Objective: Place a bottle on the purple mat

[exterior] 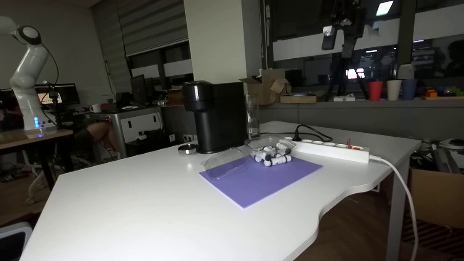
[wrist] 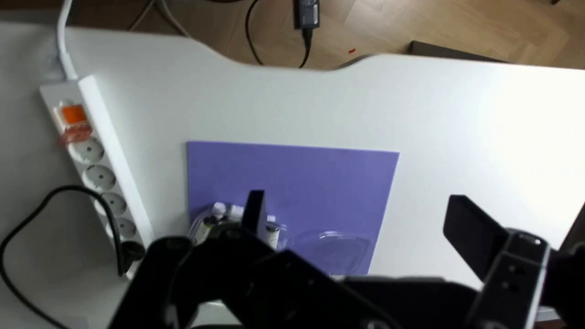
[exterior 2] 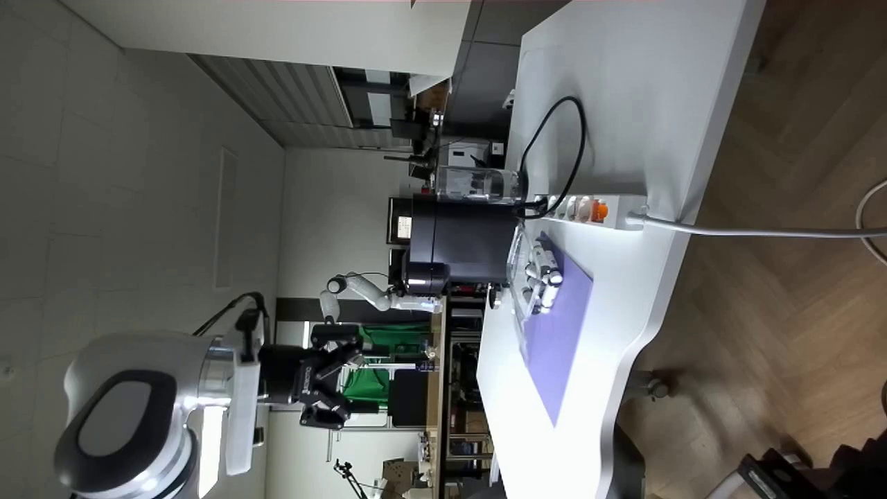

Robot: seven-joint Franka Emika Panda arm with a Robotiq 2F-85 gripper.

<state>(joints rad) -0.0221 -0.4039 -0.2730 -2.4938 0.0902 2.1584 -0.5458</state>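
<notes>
A smooth white tabletop [exterior: 119, 210] lies before me, and on it rests the purple mat [exterior: 261, 185], one long side facing the table's wavy edge. The room around the mat is dim; herringbone wood floor [exterior 2: 734, 173] shows beyond that wavy edge, and a second white robot arm [exterior: 27, 78] stands well apart from the mat on a wooden table [exterior: 14, 137]. Well past the mat, a red cup [exterior: 375, 90], a whitish cup [exterior: 394, 90] and a blue cup [exterior: 409, 89] line a sill [exterior: 348, 105]. The small bottles [exterior: 277, 160] heaped at one corner of the mat wear white labels [wrist: 273, 236], but their print is too small for me to read, as is the pale lettering [exterior 2: 307, 380] on my gripper [wrist: 358, 212]. They are little cylinders, white with dark parts, lying in or against a thin transparent tray [exterior: 266, 141]; my task calls for one of these, and I cannot tell which. A rounded transparent shell [exterior: 226, 165] lies partly across the mat beside the heap. Near the mat's other long side stands a black coffee machine [exterior: 224, 112], blocky and matte with a glossy round head. A white plastic power strip [exterior: 330, 152], with round sockets and an orange switch, runs just beside the mat's bottle end. My gripper hangs in the air, well apart from the mat, its two black fingers [wrist: 470, 233] spread wide with nothing in their hold; in the wrist view one hides part of the heap and the other shows against the tabletop.
</notes>
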